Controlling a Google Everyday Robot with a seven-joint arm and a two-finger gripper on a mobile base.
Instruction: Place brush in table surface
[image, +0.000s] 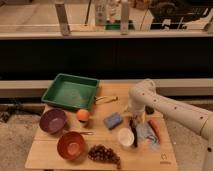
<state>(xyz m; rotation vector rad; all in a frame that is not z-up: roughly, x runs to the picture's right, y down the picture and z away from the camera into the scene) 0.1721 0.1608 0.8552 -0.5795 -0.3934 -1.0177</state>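
Observation:
The light tan wooden table surface (107, 135) carries several items. My white arm reaches in from the right, bends at an elbow, and points down. My gripper (133, 123) is low over the table's right half, between the blue sponge (113, 120) and the orange carrot (155, 129). A slim black brush (133, 135) runs down from the gripper toward the table, right beside a white cup (125, 136). I cannot tell whether the brush touches the table or is held.
A green tray (71, 91) stands at the back left with a thin golden utensil (106, 99) beside it. An orange ball (83, 115), purple bowl (52, 120), orange bowl (71, 145), dark grapes (104, 153) and a grey-blue cloth (147, 134) lie around. A small logo (163, 161) marks the front right corner.

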